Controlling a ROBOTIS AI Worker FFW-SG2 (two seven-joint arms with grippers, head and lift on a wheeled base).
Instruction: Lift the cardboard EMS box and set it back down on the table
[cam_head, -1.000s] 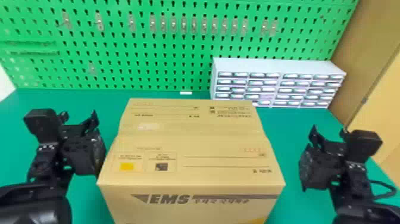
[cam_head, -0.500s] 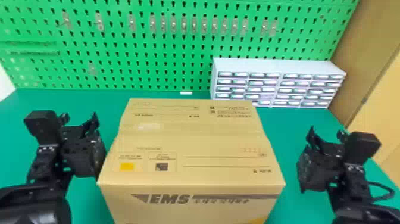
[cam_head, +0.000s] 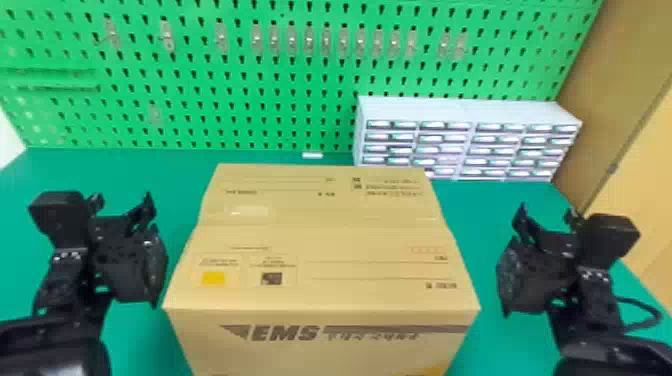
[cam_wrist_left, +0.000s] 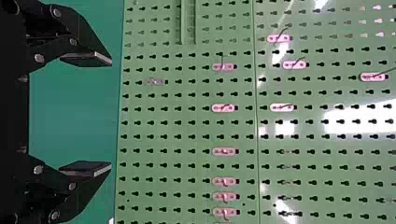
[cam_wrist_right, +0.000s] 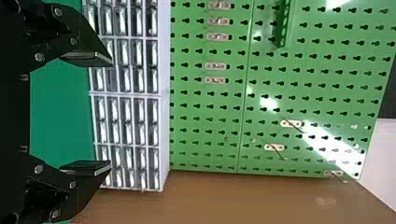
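Observation:
The closed cardboard EMS box (cam_head: 320, 250) stands on the green table (cam_head: 35, 175), its lettered side facing me. My left gripper (cam_head: 125, 200) is left of the box, close to its side; whether the two touch I cannot tell. Over on the right, my right gripper (cam_head: 545, 212) stands apart from the box, with a strip of table between them. In the left wrist view my left gripper (cam_wrist_left: 110, 115) is open, nothing between its fingers. In the right wrist view my right gripper (cam_wrist_right: 111, 115) is likewise open and holds nothing.
Behind the table rises a green pegboard (cam_head: 225, 110) with small hooks. A white drawer cabinet (cam_head: 465, 107) stands at the back right, and a small white piece (cam_head: 312, 155) lies at the table's back edge. Brown panelling (cam_head: 600, 90) borders the right side.
My right gripper has shifted very slightly left, toward the box. The left gripper has shifted a little left, away from the box, and the box stays where it was.

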